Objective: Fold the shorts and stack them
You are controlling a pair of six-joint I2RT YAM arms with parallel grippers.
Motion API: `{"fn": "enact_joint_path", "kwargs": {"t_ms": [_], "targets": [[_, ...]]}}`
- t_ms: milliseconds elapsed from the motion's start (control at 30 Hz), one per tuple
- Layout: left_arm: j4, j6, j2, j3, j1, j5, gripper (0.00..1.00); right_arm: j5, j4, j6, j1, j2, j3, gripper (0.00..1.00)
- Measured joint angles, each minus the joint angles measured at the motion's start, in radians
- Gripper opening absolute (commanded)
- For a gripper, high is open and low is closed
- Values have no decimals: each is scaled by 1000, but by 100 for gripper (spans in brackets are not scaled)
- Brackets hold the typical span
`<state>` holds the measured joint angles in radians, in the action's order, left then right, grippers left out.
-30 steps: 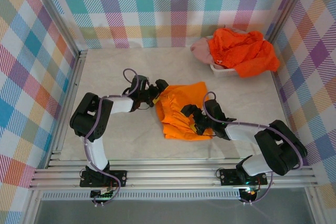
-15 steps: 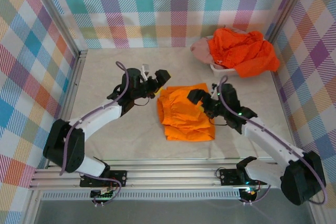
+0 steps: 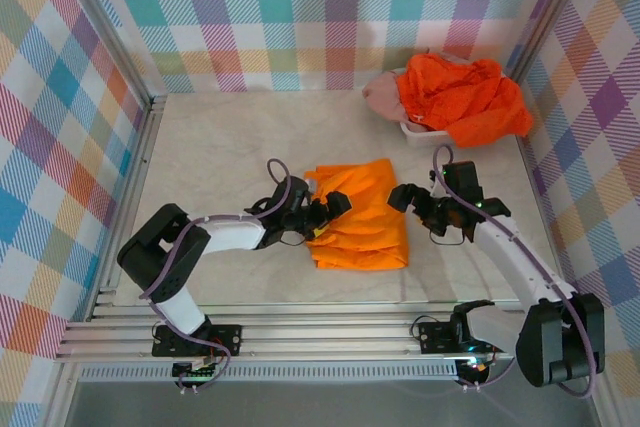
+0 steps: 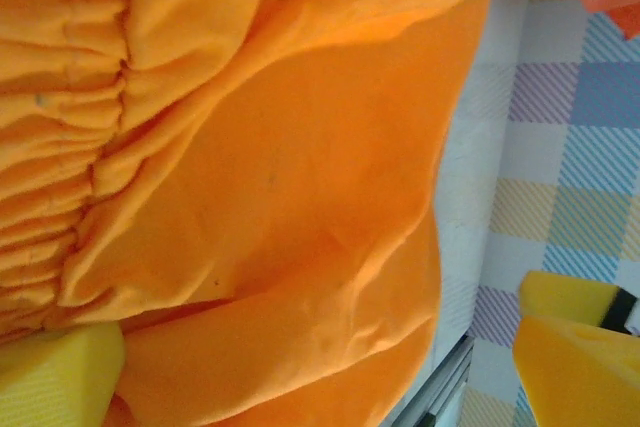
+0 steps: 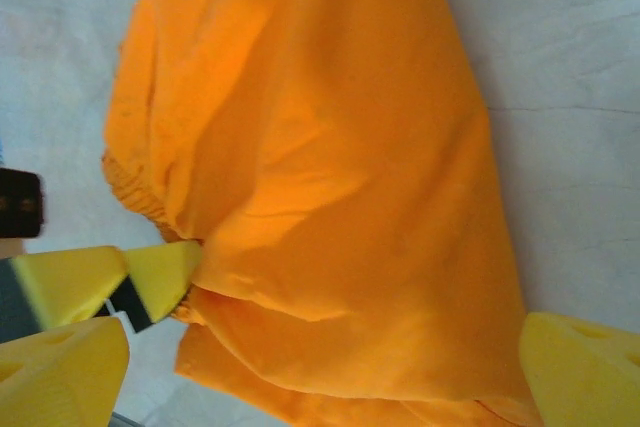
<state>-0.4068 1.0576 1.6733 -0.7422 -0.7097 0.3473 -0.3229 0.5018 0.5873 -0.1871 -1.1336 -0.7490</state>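
One pair of bright orange shorts (image 3: 358,215) lies folded flat at the table's middle, its gathered waistband (image 4: 60,127) toward the left. My left gripper (image 3: 328,211) sits low at the cloth's left edge, open, its yellow fingertips (image 4: 55,379) wide apart with orange cloth (image 4: 290,247) spread between them. Open too, my right gripper (image 3: 404,196) is at the cloth's right edge, its fingertips (image 5: 585,367) well above the table. A second orange pair (image 3: 465,97) and a dusty pink pair (image 3: 383,97) are heaped at the back right.
The white basket (image 3: 420,131) under the heaped shorts stands in the back right corner. Checked walls close in the table on three sides. An aluminium rail (image 3: 330,332) runs along the near edge, by the arm bases.
My left gripper has swung from behind the shorts' left corner down to their left edge. My right gripper has drawn off the cloth's middle to its right edge. Both stayed open.
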Motion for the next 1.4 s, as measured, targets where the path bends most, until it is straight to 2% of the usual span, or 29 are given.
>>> {"fn": "enact_joint_path", "kwargs": {"t_ms": [233,567,800,967,1067,1167,1300,1400], "targets": [[-97,0,-1,46,-2,-8,100,-24,44,-158,29,-182,-65,99],[-87,-27,-6,46,-3,-12,100,-123,39,-360,61,-526,-249,78],[-86,-30,-6,46,-3,-12,100,-125,46,-433,63,-637,-307,69],[-87,-30,-6,46,-3,-12,100,-146,40,-457,63,-684,-331,54],[-87,-30,-6,46,-3,-12,100,-166,38,-463,62,-694,-331,40],[-87,-30,-6,46,-3,-12,100,-176,38,-468,62,-706,-336,18],[-80,-31,-16,46,-3,-20,100,-160,42,-469,61,-719,-340,1],[-21,-48,-62,46,-3,-54,100,-100,76,-473,53,-711,-356,0]]}}
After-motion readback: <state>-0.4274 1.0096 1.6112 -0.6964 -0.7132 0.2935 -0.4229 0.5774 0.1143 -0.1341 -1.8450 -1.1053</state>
